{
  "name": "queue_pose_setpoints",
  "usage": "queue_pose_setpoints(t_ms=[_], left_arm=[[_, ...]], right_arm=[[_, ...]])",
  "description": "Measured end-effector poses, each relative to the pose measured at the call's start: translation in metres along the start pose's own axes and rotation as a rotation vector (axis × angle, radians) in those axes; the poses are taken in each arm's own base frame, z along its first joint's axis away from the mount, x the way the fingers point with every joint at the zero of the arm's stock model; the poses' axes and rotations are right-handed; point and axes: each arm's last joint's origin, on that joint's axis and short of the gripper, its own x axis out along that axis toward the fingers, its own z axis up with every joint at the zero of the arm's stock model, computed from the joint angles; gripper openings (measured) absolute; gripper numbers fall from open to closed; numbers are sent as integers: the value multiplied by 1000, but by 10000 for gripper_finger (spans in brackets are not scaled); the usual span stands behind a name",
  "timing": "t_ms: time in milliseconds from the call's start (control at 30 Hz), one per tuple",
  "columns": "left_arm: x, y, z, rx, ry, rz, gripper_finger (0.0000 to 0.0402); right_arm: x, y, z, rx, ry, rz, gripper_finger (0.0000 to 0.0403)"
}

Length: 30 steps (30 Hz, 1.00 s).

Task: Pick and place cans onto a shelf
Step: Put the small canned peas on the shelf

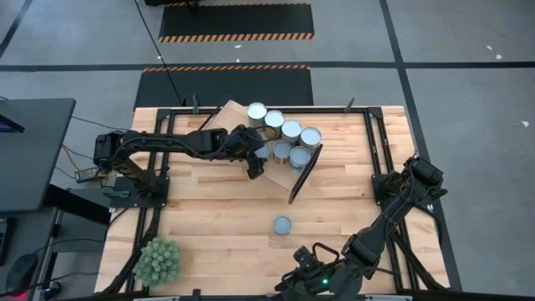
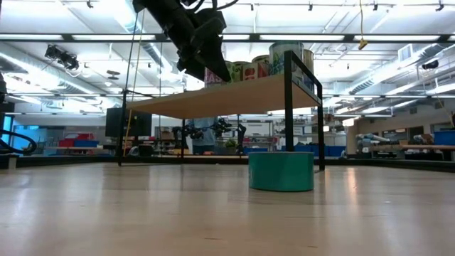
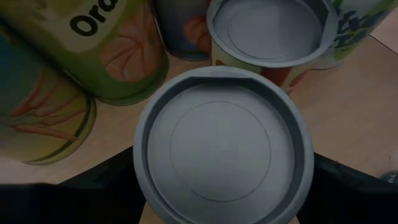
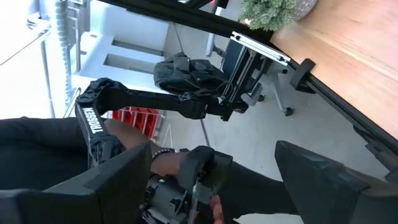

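Note:
The light-wood shelf [image 1: 224, 117] stands skewed at the table's far middle, with several cans [image 1: 291, 130] upright on its top; they also show in the low view [image 2: 284, 57]. My left gripper [image 1: 256, 157] is over the shelf's near-left part, shut on one more can [image 3: 221, 152]. Another can [image 1: 282, 224] stands alone on the tabletop, and shows teal in the low view [image 2: 281, 171]. My right gripper [image 1: 294, 280] waits open and empty at the table's near edge, and its wrist view [image 4: 214, 149] looks out past the edge. My left gripper pinches the can's side wall [image 3: 140, 186] between its two fingers, one on each side. The fingers [image 3: 93, 193] come from above, pointing down. The can is upright with its grey top up, its base at the shelf board [image 2: 213, 80]; whether it rests there I cannot tell.
A spiky green plant ball [image 1: 157, 261] sits at the table's near-left corner. Black frame rails [image 1: 380, 142] run along the table's sides. A person's hand [image 4: 127, 134] shows beyond the near edge. Bare tabletop lies between the shelf and the lone can.

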Motion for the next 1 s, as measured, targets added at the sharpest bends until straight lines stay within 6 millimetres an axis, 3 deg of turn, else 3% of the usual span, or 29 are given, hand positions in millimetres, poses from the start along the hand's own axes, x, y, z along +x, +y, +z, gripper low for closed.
queue_pose_setpoints(t_ms=[1000], left_arm=[[1, 4, -2, -21, 27, 3, 318]], right_arm=[[0, 0, 0, 0, 0, -1, 348]])
